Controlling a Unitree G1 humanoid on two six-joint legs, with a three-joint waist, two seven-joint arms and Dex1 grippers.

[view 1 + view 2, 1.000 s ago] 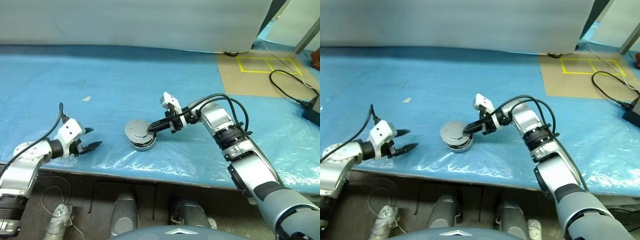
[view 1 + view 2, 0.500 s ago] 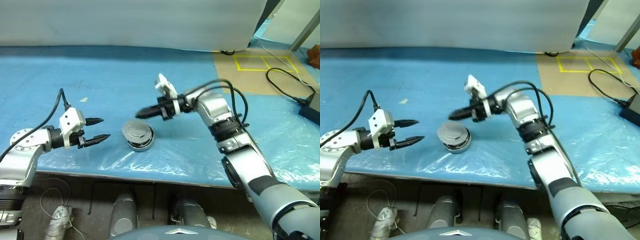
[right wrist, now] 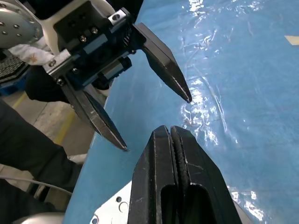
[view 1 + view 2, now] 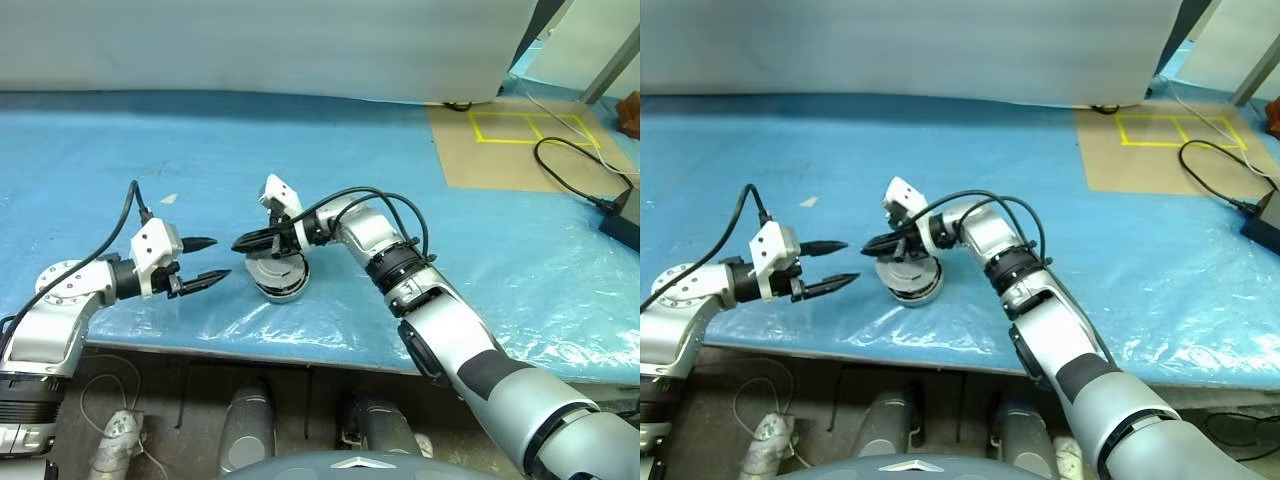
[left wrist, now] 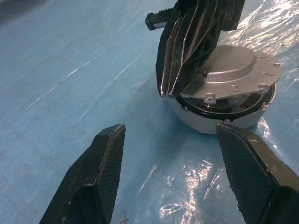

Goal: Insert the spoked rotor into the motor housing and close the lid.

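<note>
The motor housing (image 4: 279,281) is a round silver disc on the blue sheet near the table's front edge. A silver lid (image 5: 230,70) lies on top of it, slightly tilted, with dark windings showing under its rim. My right gripper (image 4: 238,245) is shut and empty. It reaches from the right across the lid, its tips just past the housing's left edge. I cannot tell whether it touches the lid. My left gripper (image 4: 219,258) is open and empty, pointing at the housing from the left, a short gap away. The spoked rotor is hidden.
Blue plastic sheeting (image 4: 330,160) covers the table; its front edge (image 4: 300,352) runs just in front of the housing. A brown board with yellow tape (image 4: 520,140) lies at the back right, with a black cable (image 4: 575,180). A small pale scrap (image 4: 172,198) lies behind my left gripper.
My right gripper lifted off the lid's right side and swung left across the housing, staying shut. My left gripper edged toward the housing and turned to point at it.
</note>
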